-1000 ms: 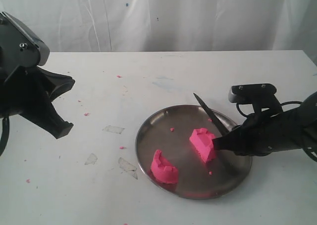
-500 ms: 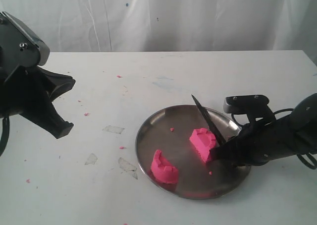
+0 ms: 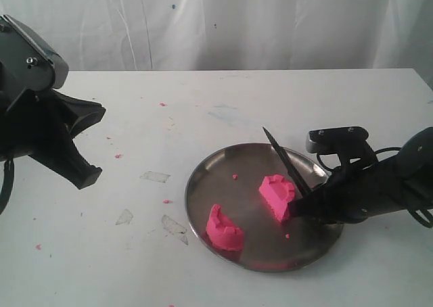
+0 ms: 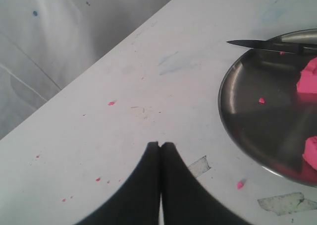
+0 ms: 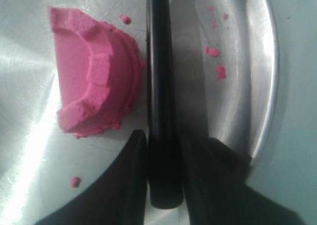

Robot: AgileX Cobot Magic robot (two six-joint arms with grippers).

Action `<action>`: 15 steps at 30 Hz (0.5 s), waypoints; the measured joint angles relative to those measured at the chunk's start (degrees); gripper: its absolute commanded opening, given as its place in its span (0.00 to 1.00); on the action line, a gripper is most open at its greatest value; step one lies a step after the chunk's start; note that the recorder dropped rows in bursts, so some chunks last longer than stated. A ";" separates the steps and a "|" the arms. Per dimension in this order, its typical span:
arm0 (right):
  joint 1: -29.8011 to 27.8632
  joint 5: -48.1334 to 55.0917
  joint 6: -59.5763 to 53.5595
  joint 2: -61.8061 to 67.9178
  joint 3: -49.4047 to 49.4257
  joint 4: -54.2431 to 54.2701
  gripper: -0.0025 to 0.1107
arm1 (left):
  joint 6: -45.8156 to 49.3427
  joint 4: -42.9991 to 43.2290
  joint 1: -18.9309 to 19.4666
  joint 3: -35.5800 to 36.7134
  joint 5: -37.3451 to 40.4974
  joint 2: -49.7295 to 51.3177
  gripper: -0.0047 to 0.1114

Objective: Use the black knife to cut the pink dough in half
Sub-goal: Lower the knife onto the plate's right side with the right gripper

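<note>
The right gripper [image 5: 163, 145] pinches the handle of the slim all-black knife [image 3: 287, 163]. The blade lies just beside the central pink dough chunk [image 3: 277, 195], at its 3 o'clock. The second pink dough chunk [image 3: 223, 229] sits at 8 o'clock on the round steel plate [image 3: 203, 199]. The left gripper [image 4: 160, 150], well apart at 9 o'clock, is pressed together.

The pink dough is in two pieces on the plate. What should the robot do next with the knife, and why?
Probably lift the black knife away, then lay it on the table beside the steel plate. The pink dough lies in two chunks, one beside the blade and one apart near the rim, so nothing seems left to cut. The right gripper grips the handle.
</note>
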 measured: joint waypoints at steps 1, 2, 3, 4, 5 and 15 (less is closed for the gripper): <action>0.00 -0.10 0.00 0.00 0.00 -0.26 0.13 | 0.00 0.00 0.00 0.00 0.00 0.00 0.04; 0.00 -0.23 0.00 0.00 0.00 -0.68 0.15 | 0.00 0.00 0.00 0.00 0.00 0.00 0.04; 0.00 -0.32 0.00 0.00 0.00 -0.99 0.17 | 0.00 0.00 0.00 0.00 0.00 0.00 0.04; 0.00 -0.44 -0.09 0.00 0.00 -1.42 0.19 | 0.00 0.00 0.00 0.00 0.00 0.00 0.04; 0.00 -0.55 -0.09 0.11 0.00 -1.64 0.21 | 0.00 0.00 0.00 0.00 -0.11 0.00 0.04; 0.00 -1.21 -0.20 0.08 0.00 -1.77 0.22 | 0.00 -0.10 0.00 0.00 -0.11 0.00 0.04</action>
